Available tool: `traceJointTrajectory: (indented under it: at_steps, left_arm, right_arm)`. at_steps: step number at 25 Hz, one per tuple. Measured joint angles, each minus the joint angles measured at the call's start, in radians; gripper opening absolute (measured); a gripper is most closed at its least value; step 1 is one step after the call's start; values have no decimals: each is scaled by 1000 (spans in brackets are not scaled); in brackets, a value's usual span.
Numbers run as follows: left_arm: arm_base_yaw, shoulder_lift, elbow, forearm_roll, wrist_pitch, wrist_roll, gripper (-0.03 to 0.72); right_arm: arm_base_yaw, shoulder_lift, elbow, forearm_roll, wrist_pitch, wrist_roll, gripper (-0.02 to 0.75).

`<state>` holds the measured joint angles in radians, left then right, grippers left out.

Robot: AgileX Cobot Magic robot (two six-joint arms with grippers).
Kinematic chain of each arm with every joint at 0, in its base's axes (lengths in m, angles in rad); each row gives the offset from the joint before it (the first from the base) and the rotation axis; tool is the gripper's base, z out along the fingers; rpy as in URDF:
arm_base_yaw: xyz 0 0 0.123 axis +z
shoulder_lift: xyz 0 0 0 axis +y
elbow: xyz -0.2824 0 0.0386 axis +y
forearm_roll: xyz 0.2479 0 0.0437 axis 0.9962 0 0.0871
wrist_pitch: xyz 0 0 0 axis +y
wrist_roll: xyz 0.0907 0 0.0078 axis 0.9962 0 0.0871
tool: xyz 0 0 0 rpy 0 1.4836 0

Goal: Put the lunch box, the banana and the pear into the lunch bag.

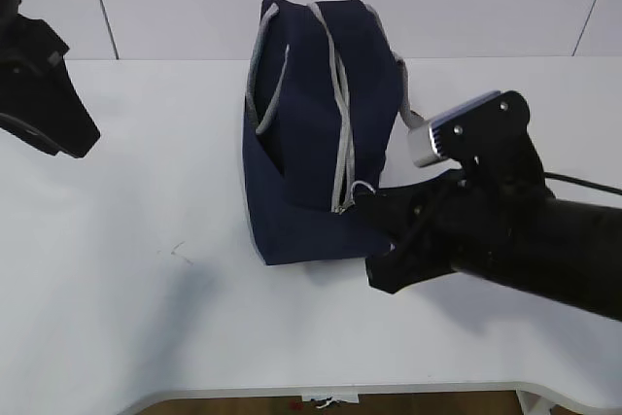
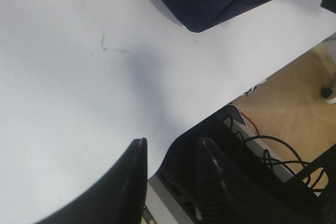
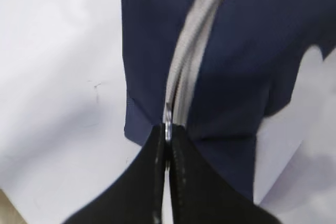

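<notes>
The navy lunch bag point(image 1: 311, 123) lies on the white table, its grey zipper point(image 1: 340, 133) open. My right gripper point(image 1: 367, 206) is at the zipper's near end, shut on the metal ring pull point(image 1: 362, 189). In the right wrist view the jaws point(image 3: 168, 136) pinch the pull point(image 3: 167, 123) where the zipper point(image 3: 181, 77) ends. My left gripper point(image 1: 78, 138) hangs at the far left, well away from the bag. In the left wrist view it point(image 2: 170, 166) is open and empty over the table's front edge. The lunch box, banana and pear are out of view.
The white table point(image 1: 146, 289) has a small dark scuff point(image 1: 178, 252) left of the bag. The grey loop handles point(image 1: 267, 75) lie on the bag's top. The table's front edge, cables and floor point(image 2: 294, 108) show in the left wrist view.
</notes>
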<state>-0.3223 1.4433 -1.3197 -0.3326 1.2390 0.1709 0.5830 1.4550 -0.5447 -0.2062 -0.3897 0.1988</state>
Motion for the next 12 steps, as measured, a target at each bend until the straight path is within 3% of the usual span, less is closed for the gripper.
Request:
traceJointTrajectory:
  at_steps: [12]
  left_arm:
    - [0, 4, 0, 0, -45, 140, 244]
  right_arm:
    - [0, -44, -378, -5, 414, 7, -10]
